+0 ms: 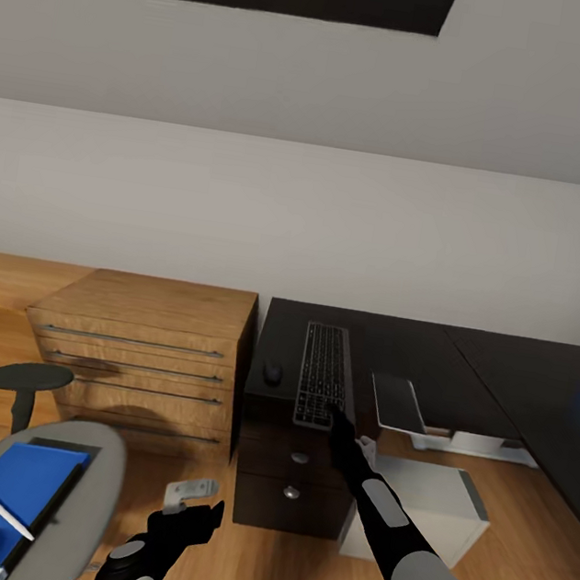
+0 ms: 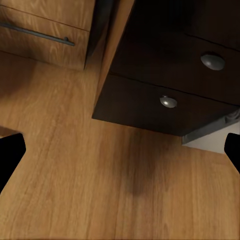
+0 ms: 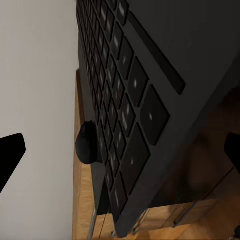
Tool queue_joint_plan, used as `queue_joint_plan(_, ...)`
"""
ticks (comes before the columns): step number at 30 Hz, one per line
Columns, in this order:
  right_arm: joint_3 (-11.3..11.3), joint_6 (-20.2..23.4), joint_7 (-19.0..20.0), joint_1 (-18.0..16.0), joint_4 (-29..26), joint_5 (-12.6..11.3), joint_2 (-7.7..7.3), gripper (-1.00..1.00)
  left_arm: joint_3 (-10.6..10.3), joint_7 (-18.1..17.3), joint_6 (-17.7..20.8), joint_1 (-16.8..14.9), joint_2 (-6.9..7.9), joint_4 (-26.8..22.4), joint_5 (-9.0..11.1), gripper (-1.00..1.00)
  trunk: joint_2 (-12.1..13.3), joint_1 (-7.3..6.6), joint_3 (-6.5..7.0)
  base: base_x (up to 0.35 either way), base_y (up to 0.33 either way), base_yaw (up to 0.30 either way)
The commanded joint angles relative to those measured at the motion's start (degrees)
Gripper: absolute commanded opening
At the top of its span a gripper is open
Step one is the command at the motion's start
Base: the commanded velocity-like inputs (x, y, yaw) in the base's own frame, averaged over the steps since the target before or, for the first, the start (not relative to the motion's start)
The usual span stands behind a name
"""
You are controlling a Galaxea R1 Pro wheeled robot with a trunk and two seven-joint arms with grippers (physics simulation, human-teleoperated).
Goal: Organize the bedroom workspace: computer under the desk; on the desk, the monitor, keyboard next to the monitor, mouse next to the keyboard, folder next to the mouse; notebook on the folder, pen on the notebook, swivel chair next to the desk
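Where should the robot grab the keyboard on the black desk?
Probably the near short end of the keyboard, which juts slightly past the desk edge. Come from the front, jaws above and below the thin frame. The right gripper sits there, open. The mouse lies apart, left.

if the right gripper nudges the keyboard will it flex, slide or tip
The keyboard looks slim and rigid, so it probably won't flex. Lying flat on the smooth black desk, it would likely slide. Its near end reaches the desk edge, so pulling it outward might tip it off.
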Motion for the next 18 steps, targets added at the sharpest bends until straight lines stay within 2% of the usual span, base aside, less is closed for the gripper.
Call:
queue_joint_plan(1,0.2,0.1,0.2,0.0,0.0,-0.6,-0.03,1.0,-0.1,0.4,0.2,-0.1,0.05,-0.1,0.2,1.0,0.0,0.0,-0.06,0.058,0.0,0.0)
queue_joint_plan(8,0.2,0.1,0.1,0.0,0.0,-0.6,-0.03,1.0,-0.1,0.5,0.2,-0.1,0.05,-0.3,0.3,1.0,0.0,0.0,-0.06,0.015,0.0,0.0)
queue_joint_plan(9,0.2,0.1,0.1,0.0,0.0,-0.6,-0.03,-1.0,-0.1,0.5,0.2,-0.1,0.05,-0.3,0.3,1.0,0.0,0.0,-0.06,0.002,0.0,0.0)
queue_joint_plan(16,0.3,0.0,0.5,0.0,-0.6,-0.2,-0.16,-1.0,-0.1,0.4,0.2,-0.1,-0.02,-0.2,0.4,1.0,0.0,0.0,-0.06,0.0,0.0,0.0)
queue_joint_plan(18,0.3,0.0,0.5,0.0,-0.7,-0.1,-0.27,-1.0,-0.1,0.5,0.1,-0.1,-0.03,-0.2,0.2,1.0,0.8,-0.44,0.3,0.0,0.0,0.0)
